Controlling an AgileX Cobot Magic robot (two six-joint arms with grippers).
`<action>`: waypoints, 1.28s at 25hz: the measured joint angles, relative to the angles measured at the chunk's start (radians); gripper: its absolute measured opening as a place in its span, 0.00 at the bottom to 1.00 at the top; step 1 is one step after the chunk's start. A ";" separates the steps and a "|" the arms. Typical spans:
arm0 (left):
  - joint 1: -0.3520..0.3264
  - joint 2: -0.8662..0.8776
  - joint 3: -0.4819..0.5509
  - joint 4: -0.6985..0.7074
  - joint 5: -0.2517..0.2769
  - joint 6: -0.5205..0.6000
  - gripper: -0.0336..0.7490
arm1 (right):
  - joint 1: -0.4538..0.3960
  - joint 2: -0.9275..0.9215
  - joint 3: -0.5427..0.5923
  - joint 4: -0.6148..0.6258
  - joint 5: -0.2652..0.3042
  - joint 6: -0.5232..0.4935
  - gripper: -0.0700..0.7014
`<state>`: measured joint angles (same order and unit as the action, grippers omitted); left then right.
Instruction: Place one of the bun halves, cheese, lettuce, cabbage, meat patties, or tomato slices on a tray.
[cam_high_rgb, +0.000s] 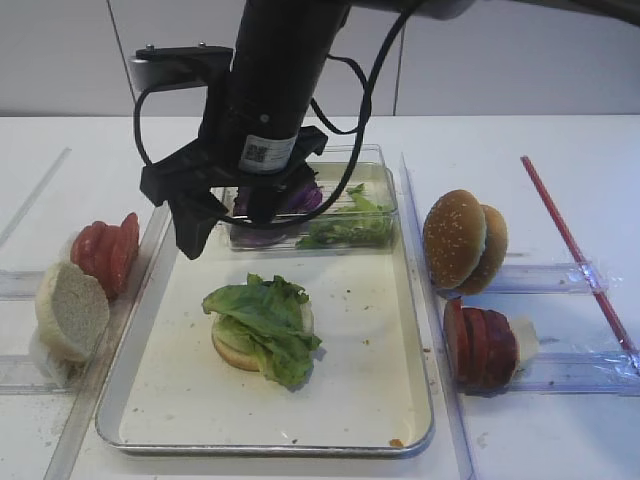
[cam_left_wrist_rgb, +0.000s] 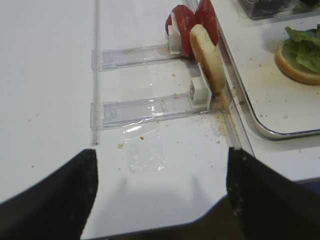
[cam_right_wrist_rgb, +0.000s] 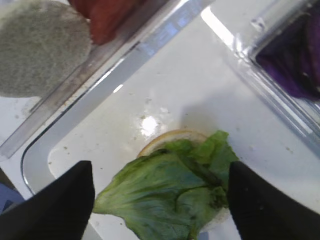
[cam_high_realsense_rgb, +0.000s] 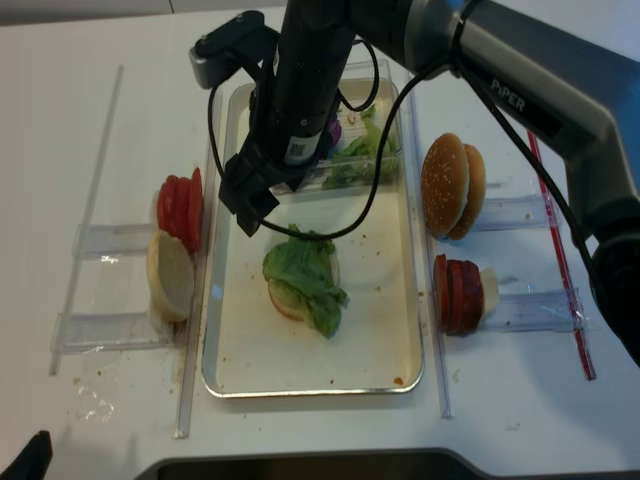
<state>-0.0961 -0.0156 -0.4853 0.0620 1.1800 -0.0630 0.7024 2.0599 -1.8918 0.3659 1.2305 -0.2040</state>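
One lettuce (cam_high_rgb: 265, 325) on bun (cam_high_rgb: 235, 348), tray (cam_high_rgb: 380, 400); right hand (cam_high_rgb: 232, 222) spread, empty, above.

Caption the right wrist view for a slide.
Open right gripper above lettuce on a bun half in the tray.

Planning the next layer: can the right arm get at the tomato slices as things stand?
Probably yes. The right gripper hangs open and empty above the tray, and the tomato slices stand just outside its rim with nothing over them.

Tray (cam_high_rgb: 410, 330) glossy, metal-rimmed; lettuce (cam_high_rgb: 268, 318) crinkly, matt.
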 joint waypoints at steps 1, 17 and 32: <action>0.000 0.000 0.000 0.000 0.000 0.000 0.67 | 0.000 0.000 0.000 -0.019 0.002 0.041 0.82; 0.000 0.000 0.000 0.000 0.000 0.000 0.67 | -0.138 -0.102 0.000 -0.088 0.008 0.138 0.82; 0.000 0.000 0.000 0.000 0.000 0.000 0.67 | -0.435 -0.245 0.102 -0.139 0.013 0.107 0.82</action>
<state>-0.0961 -0.0156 -0.4853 0.0620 1.1800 -0.0630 0.2673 1.8150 -1.7901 0.2272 1.2435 -0.0970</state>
